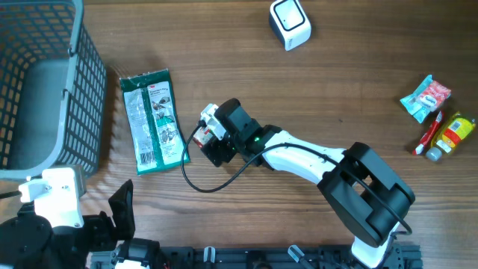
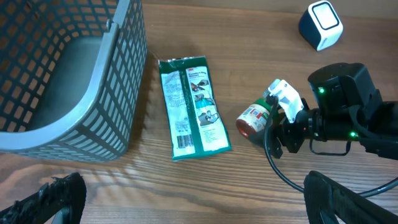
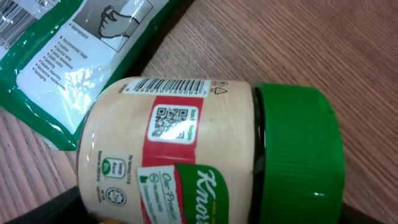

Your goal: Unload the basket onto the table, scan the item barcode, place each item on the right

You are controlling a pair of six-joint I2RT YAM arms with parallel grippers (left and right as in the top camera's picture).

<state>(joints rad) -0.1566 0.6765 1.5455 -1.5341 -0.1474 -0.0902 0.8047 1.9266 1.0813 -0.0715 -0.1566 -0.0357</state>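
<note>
We see the Knorr jar [image 3: 174, 162] with its green lid [image 3: 298, 155] lying on its side on the wooden table [image 1: 336, 90], about mid-table, just right of the green packet [image 1: 153, 119]. The jar's barcode [image 3: 169, 86] faces up along its far side in the right wrist view, with a QR code [image 3: 174, 121] right under it. The right gripper [image 1: 203, 137] is down at the jar, its jaws standing on either side of it. We cannot tell whether they press on the jar or only straddle it. The right arm reaches in from the near right.

The left gripper [image 2: 193, 186] hangs at the near left with its jaws wide and nothing between them, and both dark fingers [image 2: 56, 199] show at the bottom of its view.

The packet lies flat, long side running near to far, with its own barcode at the near end. The grey mesh basket [image 1: 82, 90] sits at the far left, just beside the packet. The scanner [image 1: 290, 22], white face on a dark blue body, stands at the far edge, well apart from the jar.

At the far right we see a blue-and-pink packet [image 1: 424, 97], a red tube [image 1: 432, 133] and a yellow bottle [image 1: 457, 131], all close together.
</note>
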